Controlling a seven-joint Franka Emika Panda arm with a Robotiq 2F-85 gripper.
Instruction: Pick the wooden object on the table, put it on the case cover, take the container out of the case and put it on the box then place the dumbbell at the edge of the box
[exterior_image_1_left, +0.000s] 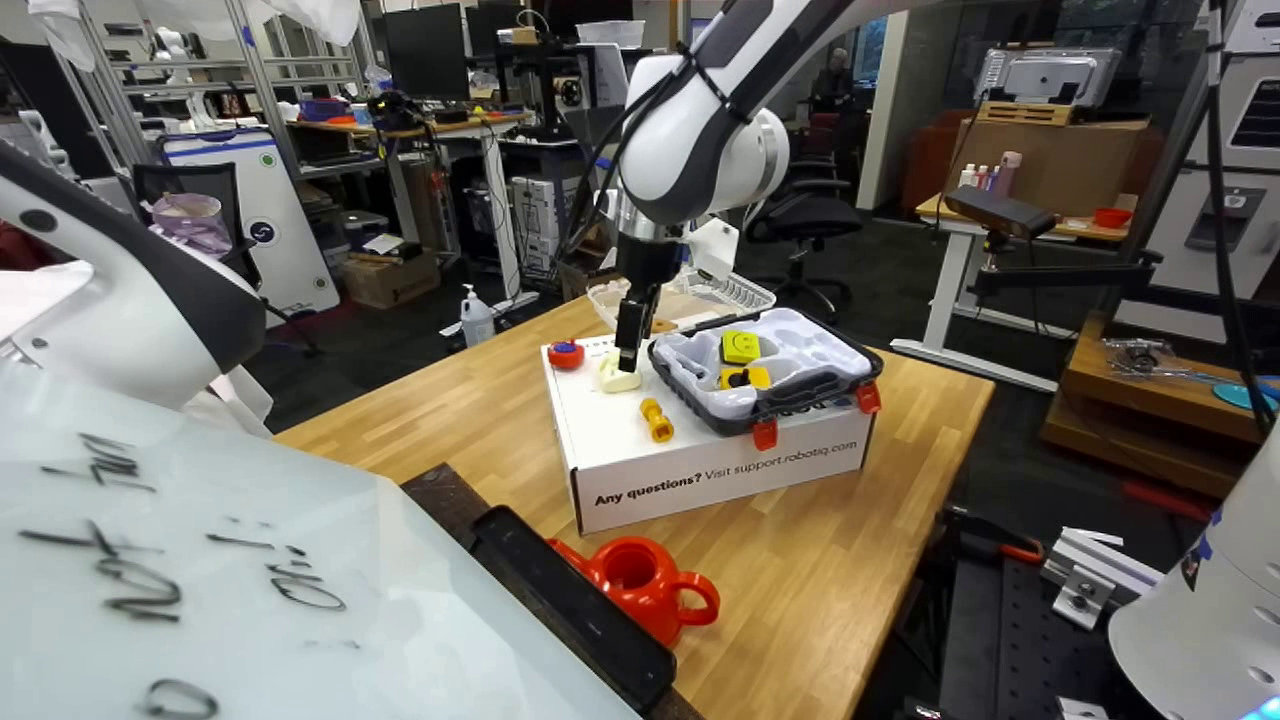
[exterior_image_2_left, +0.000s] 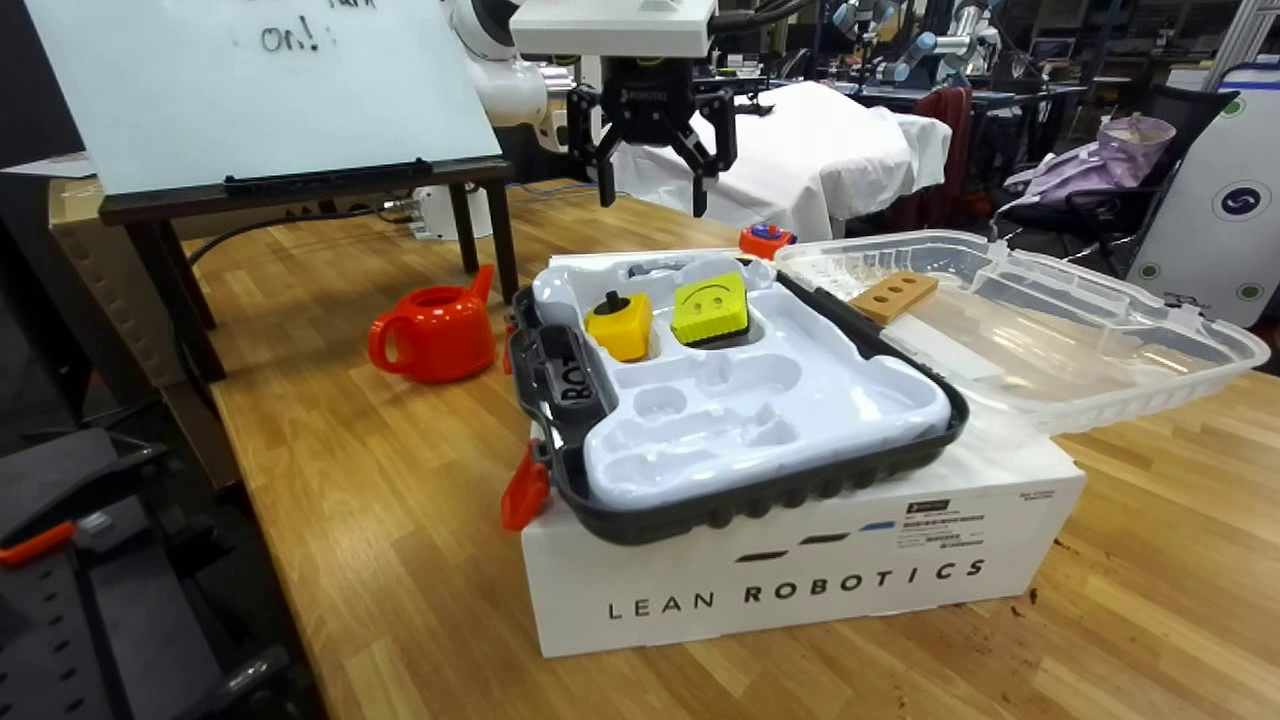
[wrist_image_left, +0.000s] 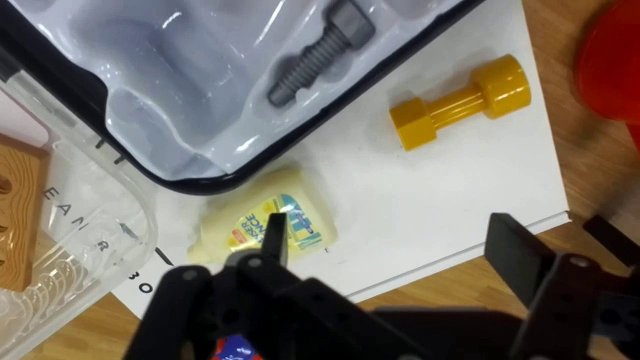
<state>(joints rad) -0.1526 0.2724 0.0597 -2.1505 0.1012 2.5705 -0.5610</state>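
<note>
Foremost in the wrist view, the black pincer (wrist_image_left: 397, 245) hangs over the box (wrist_image_left: 440, 185), its jaws spread wide with white cardboard showing between the tips. One fingertip overlaps the pale yellow container (wrist_image_left: 255, 215), which lies on its side on the box; I cannot tell whether they touch. The opposite fingertip overlaps the box's edge close to a corner, with the wooden table (wrist_image_left: 590, 170) lower down. Ahead of the pincer, the yellow dumbbell (wrist_image_left: 457, 106) lies wholly on the box, its round end just inside the edge. Between dumbbell and container runs an open strip of white top, reaching to that corner. Room is tighter on the container's far side from the pincer, where the black rim of the case (wrist_image_left: 65, 82) sits just beside it. Left of the pincer in that view, the wooden object (wrist_image_left: 22, 215) rests on the clear case cover (exterior_image_2_left: 1080, 345), which juts past the box's edge. Well apart from the pincer, a red spouted pot (exterior_image_2_left: 445, 345) stands on the table; a red and blue piece (exterior_image_1_left: 566, 355) is partly hidden beneath the pincer's body in the wrist view.
</note>
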